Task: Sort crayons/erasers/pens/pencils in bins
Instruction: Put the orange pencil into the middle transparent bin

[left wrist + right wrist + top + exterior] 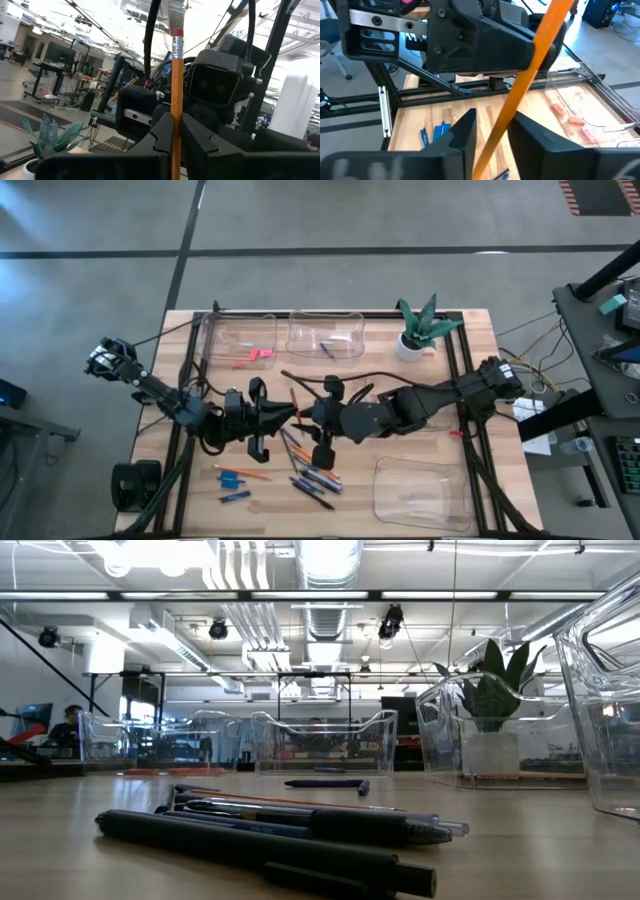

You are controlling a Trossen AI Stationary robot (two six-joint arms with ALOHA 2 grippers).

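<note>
Pencil (176, 90) clamped in left gripper (176, 131); right wrist cam: right gripper (492, 131) fingers flank it, contact unclear.

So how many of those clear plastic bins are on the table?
4 visible: two bins side by side left of the potted plant, one at the opposite edge, on the right. Another is under the right arm.
</note>
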